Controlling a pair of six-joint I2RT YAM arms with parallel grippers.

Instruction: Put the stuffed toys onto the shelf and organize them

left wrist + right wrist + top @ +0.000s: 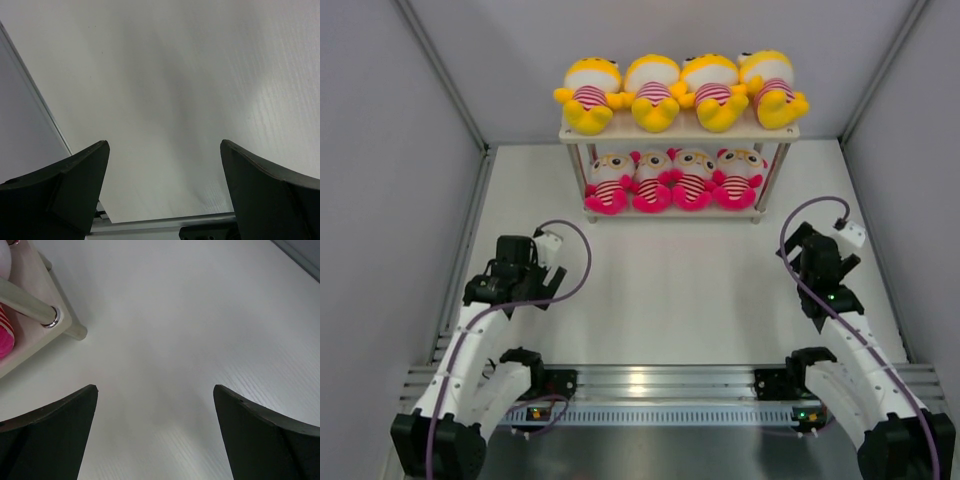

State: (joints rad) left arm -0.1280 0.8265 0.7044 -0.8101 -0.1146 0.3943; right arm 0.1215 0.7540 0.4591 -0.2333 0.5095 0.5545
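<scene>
Inspecting the stuffed toys (pixel 653 92), we find all eight on the shelf (pixel 680 135), at the far middle of the desk (pixel 670 290). They are soft, rounded plush with red-and-white striped shirts. Four yellow dolls (pixel 713 92) sit shoulder to shoulder along the upper board. Four pale-faced dolls with pink limbs (pixel 692 178) fill the lower board (pixel 670 213) the same way. Every doll faces the arms, head to the rear and feet to the front. We cannot tell whether the upper four sit upright or lean back.

The shelf is a flat rectangular unit of pale boards, its long axis running left to right. The right wrist view shows one thick, pale matte post with a shiny metal ring (pixel 30 305) at a board corner.

The left claw (pixel 165 145) is spread wide over bare desk and grips nothing. The right claw (pixel 155 387) is likewise spread and unloaded, near the shelf's corner but apart from it.

The desk is smooth, matte and white with a faint grain. Plain grey panels (pixel 370 200) enclose it, and a ribbed aluminium rail (pixel 650 380) runs along the near edge.
</scene>
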